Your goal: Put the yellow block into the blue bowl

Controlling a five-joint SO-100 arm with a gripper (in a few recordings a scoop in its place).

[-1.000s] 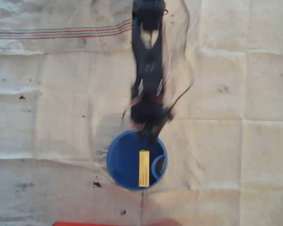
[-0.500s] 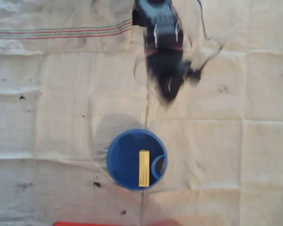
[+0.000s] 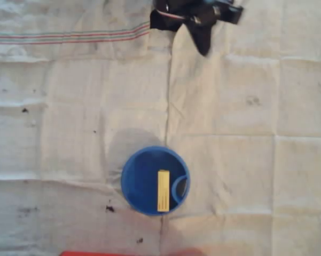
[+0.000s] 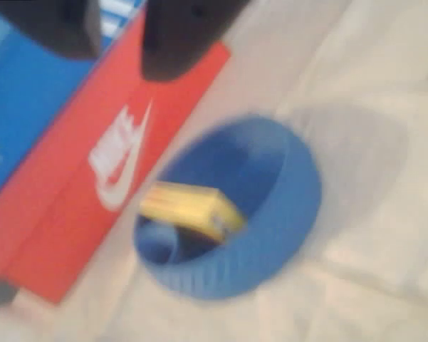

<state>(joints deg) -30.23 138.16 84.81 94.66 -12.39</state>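
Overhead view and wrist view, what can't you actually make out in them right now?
- Gripper: overhead view, motion blur; open or shut cannot be told.
- Arm: overhead view, cut off by the top edge.
- Yellow block: wrist view, blurred; its far end is hidden by the blue bowl rim.
- Red box: cut off at the wrist view's left edge; a sliver at the overhead view's bottom edge.

creased white cloth [image 3: 69, 106], red shoebox [image 4: 92, 178] with white swoosh

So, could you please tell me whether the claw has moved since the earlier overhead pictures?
Yes. The claw has pulled away from the blue bowl, towards the picture's top edge, leaving the yellow block inside.
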